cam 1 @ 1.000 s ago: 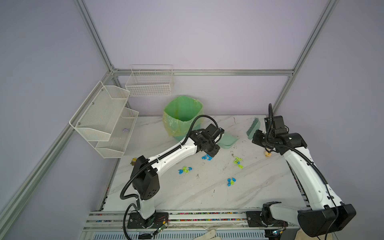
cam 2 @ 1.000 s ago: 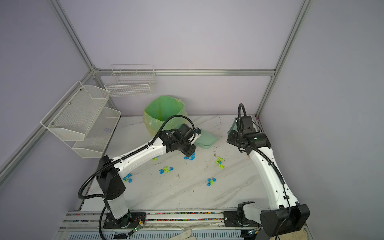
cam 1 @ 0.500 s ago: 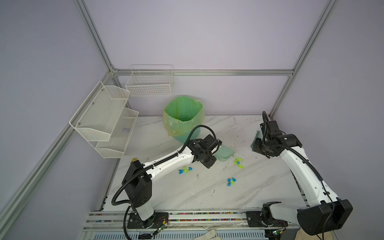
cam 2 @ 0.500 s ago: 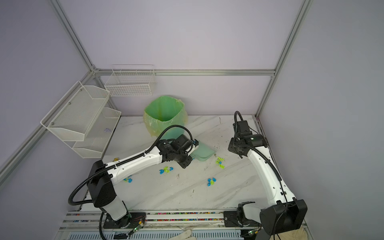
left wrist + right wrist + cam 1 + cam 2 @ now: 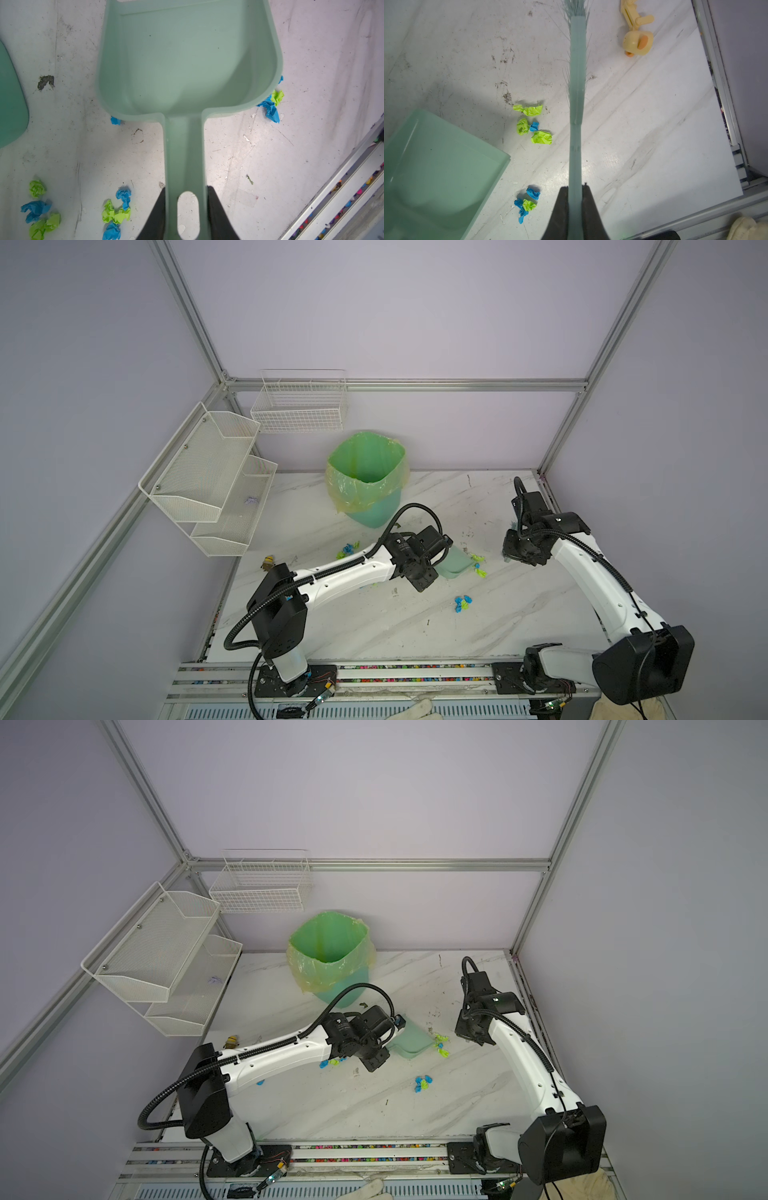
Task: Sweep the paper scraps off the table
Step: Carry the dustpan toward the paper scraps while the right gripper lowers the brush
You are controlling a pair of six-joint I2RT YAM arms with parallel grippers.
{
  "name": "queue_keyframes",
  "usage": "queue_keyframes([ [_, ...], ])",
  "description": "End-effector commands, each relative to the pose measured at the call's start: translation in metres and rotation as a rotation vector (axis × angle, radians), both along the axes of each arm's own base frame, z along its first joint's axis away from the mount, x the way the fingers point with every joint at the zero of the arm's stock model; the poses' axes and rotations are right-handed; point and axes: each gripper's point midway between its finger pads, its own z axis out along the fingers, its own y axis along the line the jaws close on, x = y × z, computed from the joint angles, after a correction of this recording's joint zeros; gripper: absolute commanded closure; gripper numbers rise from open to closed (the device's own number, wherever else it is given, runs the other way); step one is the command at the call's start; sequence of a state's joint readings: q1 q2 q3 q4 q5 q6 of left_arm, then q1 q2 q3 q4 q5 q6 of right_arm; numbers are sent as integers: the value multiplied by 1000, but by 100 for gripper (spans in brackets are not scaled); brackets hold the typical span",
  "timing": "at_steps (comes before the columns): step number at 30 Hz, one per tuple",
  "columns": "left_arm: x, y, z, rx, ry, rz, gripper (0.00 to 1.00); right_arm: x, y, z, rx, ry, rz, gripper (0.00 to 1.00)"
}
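Paper scraps (image 5: 463, 603) — blue and lime-green wads, lying in small clusters on the table (image 5: 374, 626).

In both top views: one cluster mid-table toward the near side, one just right of the dustpan (image 5: 455, 564) mouth, one on the far side of the left arm. A bin (image 5: 365, 477) with a green liner stands at far centre.

Left wrist view alone:
- The left gripper (image 5: 186, 188) is clamped on the dustpan handle, a finger on each side.
- Blue and green wads lie on the table below the raised pan, showing past its rear corners.
- Two more clusters lie on the table to the left of the fingers, apart from them.

Right wrist view alone:
- The right gripper (image 5: 575, 187) is closed on the thin handle of the brush (image 5: 577, 83), with the bristles at the end away from the fingers.
- A yellow toy (image 5: 636, 41) lies on the table beside the bristles.
- One cluster lies between the brush and the dustpan lip, another nearer the fingers on the dustpan side — neither is touched by fingers or brush.
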State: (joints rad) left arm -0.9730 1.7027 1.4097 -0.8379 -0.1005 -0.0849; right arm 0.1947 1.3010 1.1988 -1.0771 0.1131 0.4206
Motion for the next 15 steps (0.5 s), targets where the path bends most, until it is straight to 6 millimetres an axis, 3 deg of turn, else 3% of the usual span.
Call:
queue_keyframes([
  [1, -2, -4, -2, -24, 7, -16, 99, -8, -3, 3, -26, 41, 22, 100],
  [15, -25, -13, -47, 50, 103, -52, 100, -18, 5, 1, 11, 48, 61, 100],
])
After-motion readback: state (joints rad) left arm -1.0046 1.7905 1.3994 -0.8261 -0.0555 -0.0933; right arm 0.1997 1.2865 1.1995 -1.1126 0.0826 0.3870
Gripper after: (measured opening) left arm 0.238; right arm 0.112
